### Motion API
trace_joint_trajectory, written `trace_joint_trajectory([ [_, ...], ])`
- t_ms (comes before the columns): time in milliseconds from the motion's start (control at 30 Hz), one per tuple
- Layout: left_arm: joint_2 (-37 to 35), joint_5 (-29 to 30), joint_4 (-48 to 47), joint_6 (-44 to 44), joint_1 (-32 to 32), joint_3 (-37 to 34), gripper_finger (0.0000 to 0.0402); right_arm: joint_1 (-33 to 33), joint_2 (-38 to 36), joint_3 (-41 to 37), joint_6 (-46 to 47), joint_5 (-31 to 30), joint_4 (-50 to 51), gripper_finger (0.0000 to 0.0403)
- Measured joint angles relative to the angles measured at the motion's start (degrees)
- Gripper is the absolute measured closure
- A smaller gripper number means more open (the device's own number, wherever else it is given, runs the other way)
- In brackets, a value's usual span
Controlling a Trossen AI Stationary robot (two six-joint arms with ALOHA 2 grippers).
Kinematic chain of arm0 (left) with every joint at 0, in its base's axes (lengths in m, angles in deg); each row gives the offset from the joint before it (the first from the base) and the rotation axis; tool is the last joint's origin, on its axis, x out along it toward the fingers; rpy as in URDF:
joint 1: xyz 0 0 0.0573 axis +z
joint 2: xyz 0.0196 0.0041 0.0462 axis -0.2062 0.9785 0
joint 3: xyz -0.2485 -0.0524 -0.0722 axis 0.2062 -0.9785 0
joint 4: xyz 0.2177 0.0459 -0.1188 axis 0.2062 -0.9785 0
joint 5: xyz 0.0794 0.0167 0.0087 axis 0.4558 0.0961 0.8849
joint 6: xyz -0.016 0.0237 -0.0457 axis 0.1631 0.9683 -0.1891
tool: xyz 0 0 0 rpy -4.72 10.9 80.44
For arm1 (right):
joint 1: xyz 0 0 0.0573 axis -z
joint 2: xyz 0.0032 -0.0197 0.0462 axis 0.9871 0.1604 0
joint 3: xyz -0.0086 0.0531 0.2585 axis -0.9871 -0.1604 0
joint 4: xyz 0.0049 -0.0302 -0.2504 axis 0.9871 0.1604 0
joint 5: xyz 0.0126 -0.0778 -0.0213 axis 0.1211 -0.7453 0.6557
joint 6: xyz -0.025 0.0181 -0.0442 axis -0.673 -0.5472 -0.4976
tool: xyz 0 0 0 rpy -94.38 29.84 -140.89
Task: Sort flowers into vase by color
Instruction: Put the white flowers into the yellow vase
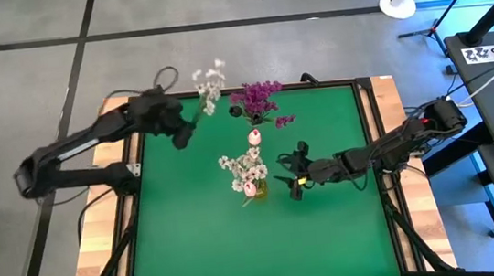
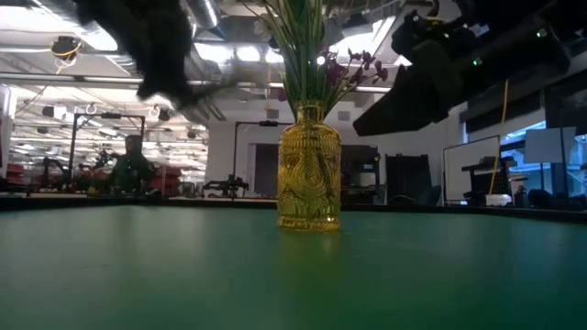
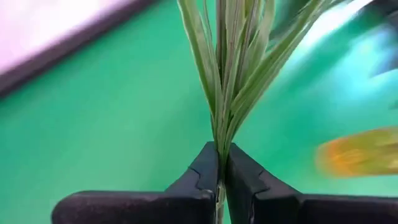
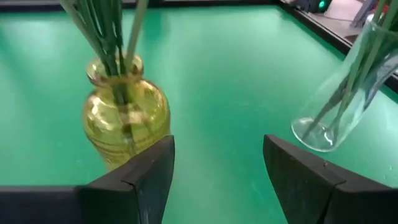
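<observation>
Up high, left hand (image 3: 221, 177) clamps a white sprig's stems (image 3: 227, 74); right hand (image 4: 217, 168) gapes, holding nothing.

Both arms are matte black and chunky, with black cables trailing off their bases. The right arm (image 1: 386, 149) shows small yellow and red spots; gripper fingers (image 4: 149, 174) are blunt, angular black wedges.

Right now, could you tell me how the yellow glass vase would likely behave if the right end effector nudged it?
The yellow glass vase looks tall and narrow-necked with long stems rising from it, so it may tip. Being glass, it is probably fragile and could slide on the green mat.
</observation>
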Motion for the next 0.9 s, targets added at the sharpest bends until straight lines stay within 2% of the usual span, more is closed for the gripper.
trace_joint_trajectory([
  [133,-8.26,-4.13,9.65,-2.38,-6.06,0.02,0.0396,0.01,-1.00,0.00,0.10,-1.80,0.03,0.0158],
  [300,-12.78,-1.89,20.29,-2.53,-16.85,0.00,0.0396,0.01,-1.37,0.00,1.07,-5.07,2.58,0.0158],
  [567,-12.80,8.83,37.89,1.73,-31.46,-5.85,0.0396,0.01,-1.37,0.00,4.79,-4.79,6.47,0.0158],
  [900,-12.31,9.37,73.32,4.68,-47.13,-21.02,0.0396,0.01,-1.37,0.00,5.84,-4.00,7.25,0.0158],
])
